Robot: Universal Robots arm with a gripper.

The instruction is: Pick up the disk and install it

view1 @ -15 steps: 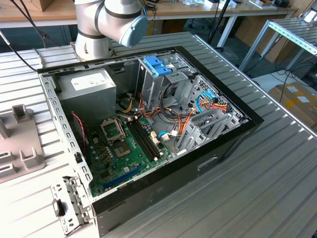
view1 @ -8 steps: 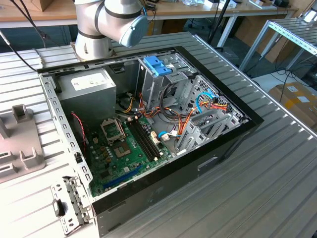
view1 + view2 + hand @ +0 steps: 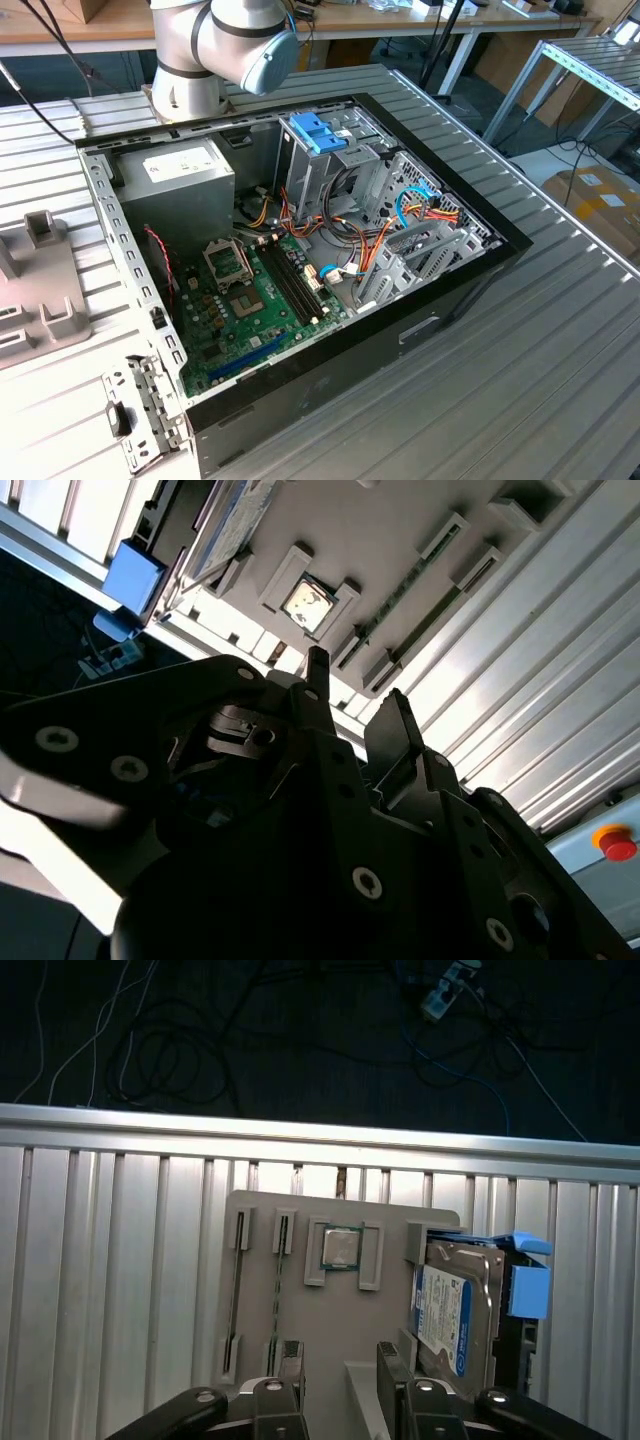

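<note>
At the exterior view's left, a grey moulded holder (image 3: 45, 300) lies on the ribbed metal tabletop (image 3: 560, 380). Beside it is the open computer case (image 3: 430, 325), with the grey power-supply box (image 3: 185, 175), the green motherboard (image 3: 250, 305) and the metal cage with light-blue handles (image 3: 318, 132) inside. The arm (image 3: 225, 45) rises behind the case.

In the first wrist view the holder carries two long slots, then a processor chip (image 3: 341, 1249) in a square seat. After that comes the disk (image 3: 448, 1305) in the end bay, its blue-and-white label facing the camera and its blue tabs (image 3: 530, 1285) on the outer edge. The jaws hang over the holder's near edge, part open with nothing between them. The dark fingertips (image 3: 290, 1362) straddle bare holder under the chip, and the disk lies just beside them, untouched.
</note>
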